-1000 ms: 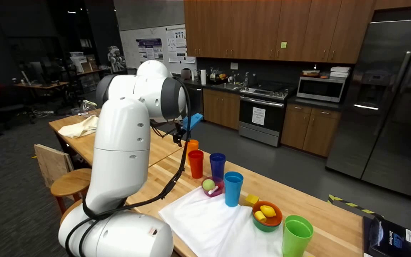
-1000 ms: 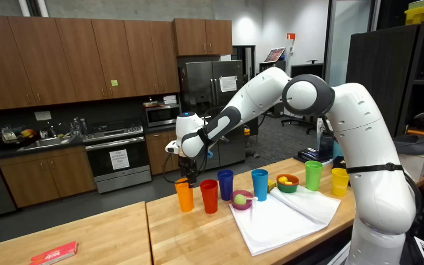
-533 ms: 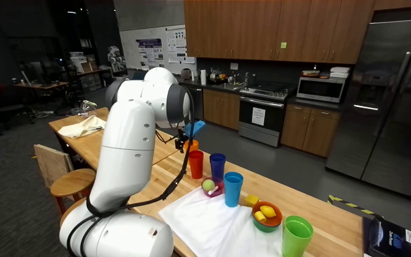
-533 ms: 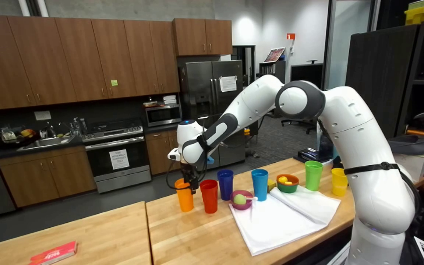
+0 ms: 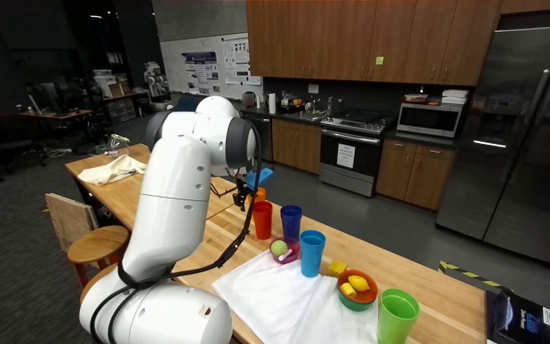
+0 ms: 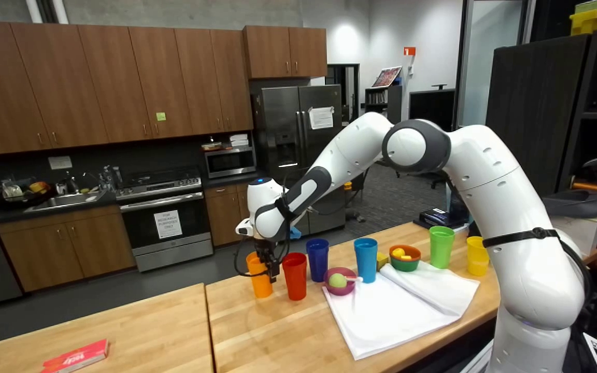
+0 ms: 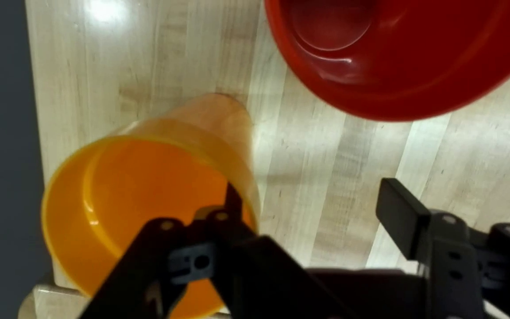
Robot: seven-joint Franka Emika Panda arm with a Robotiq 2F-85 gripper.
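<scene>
My gripper (image 7: 316, 208) is open and holds nothing. In the wrist view one dark finger reaches into the mouth of the orange cup (image 7: 135, 177), close to its inner wall; I cannot tell whether it touches. The other finger is outside the cup, over the wooden table (image 7: 308, 177), so the cup's near wall lies between the fingers. The red cup (image 7: 396, 62) stands close by, apart from the fingers. In both exterior views the gripper (image 6: 272, 269) (image 5: 240, 200) is at the orange cup (image 6: 260, 287) (image 5: 260, 194), beside the red cup (image 6: 295, 277) (image 5: 262, 222).
A dark blue cup (image 6: 317, 260), a light blue cup (image 6: 366, 260), a purple bowl (image 6: 340, 288) with a green ball, an orange-and-green bowl (image 6: 405, 264), a green cup (image 6: 441, 247) and a yellow cup (image 6: 478, 256) stand near a white cloth (image 6: 392, 316). A pink box (image 6: 76, 356) lies left.
The arm has come down, and the gripper has dropped from about the orange cup's rim to lower beside and into it. The cups and bowls have not visibly moved.
</scene>
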